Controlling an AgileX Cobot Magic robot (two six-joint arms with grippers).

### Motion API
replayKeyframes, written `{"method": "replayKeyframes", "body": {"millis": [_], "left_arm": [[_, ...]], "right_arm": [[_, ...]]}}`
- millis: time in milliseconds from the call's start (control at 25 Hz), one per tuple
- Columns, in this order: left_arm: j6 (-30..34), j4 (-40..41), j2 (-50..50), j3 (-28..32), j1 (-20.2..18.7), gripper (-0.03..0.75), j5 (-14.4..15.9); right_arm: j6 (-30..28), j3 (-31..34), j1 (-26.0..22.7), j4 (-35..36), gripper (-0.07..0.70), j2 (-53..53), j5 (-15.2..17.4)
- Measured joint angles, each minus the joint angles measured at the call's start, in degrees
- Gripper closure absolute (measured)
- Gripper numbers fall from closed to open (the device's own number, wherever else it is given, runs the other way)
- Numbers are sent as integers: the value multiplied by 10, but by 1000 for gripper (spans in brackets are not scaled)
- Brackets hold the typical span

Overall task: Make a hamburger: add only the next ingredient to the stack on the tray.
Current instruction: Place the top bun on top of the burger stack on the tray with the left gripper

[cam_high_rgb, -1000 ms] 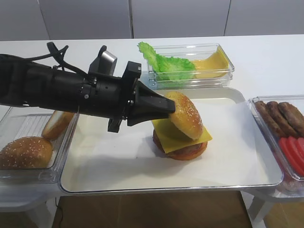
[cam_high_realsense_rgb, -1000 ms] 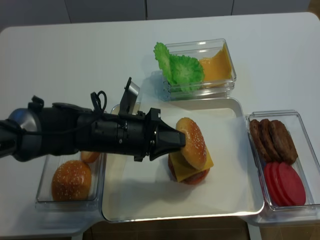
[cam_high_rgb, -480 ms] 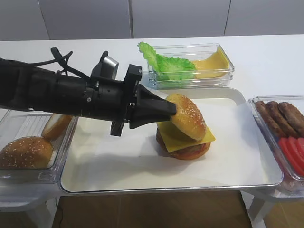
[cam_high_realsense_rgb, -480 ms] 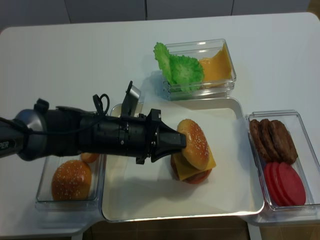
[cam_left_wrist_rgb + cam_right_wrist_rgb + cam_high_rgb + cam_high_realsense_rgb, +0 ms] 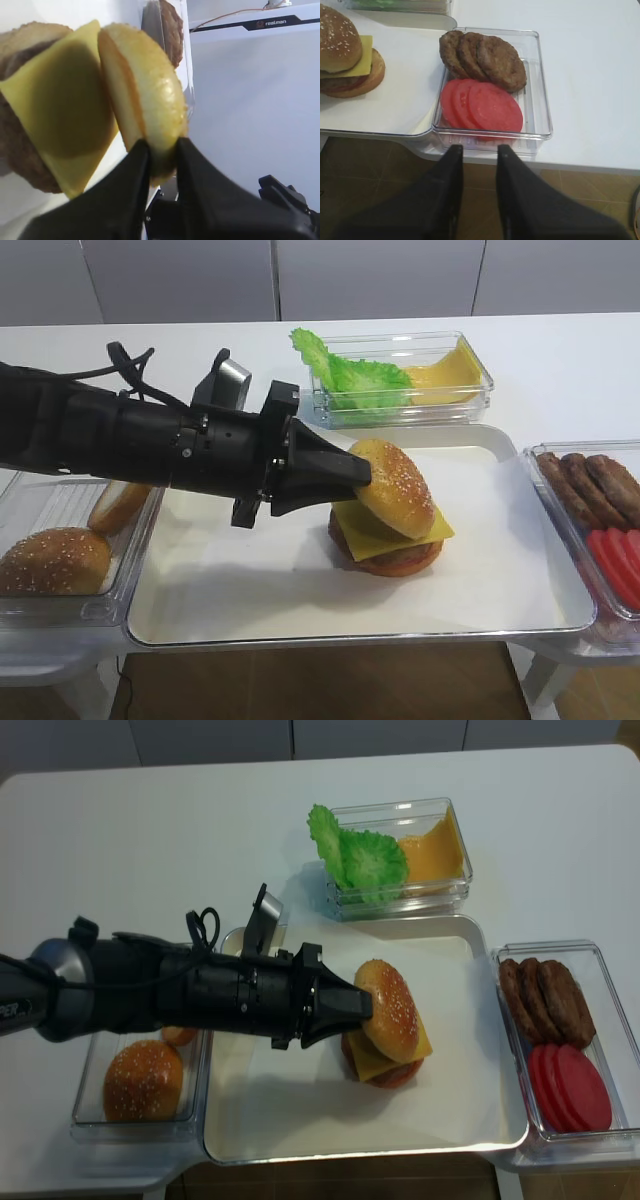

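While it lies tilted on the stack (image 5: 388, 540), the bun top (image 5: 395, 487) sits clamped in the left hand (image 5: 362, 475)

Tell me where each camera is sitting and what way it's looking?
Exterior high: in front of the table, looking down and across; the left arm holds the sesame bun top over the tray.
Exterior high realsense: higher, looking steeply down; same arm, left gripper.
Left wrist: on the left arm, looking along its fingers at the cheese slice.
Right wrist: on the right arm, off the table's edge; right gripper faces tomato slices.
All four share the stack.
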Motion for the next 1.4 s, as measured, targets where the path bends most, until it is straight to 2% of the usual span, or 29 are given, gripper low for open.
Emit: {"method": "replayKeyframes", "body": {"millis": [240,600,880,1160,1400], "left_arm": [[0,7,0,0,0,497,0],[0,8,0,0,2,473,1],[-8,37,0,0,3,379,2],[-11,52,0,0,6,338,2],[-16,52,0,0,29,265,2]], "right_arm": [[0,0,0,0,457,0,0],[1,0,0,0,520,0,0],[1,0,0,0,594,0,0],[1,0,0,0,602,0,0],[1,0,0,0,603,0,0]]}}
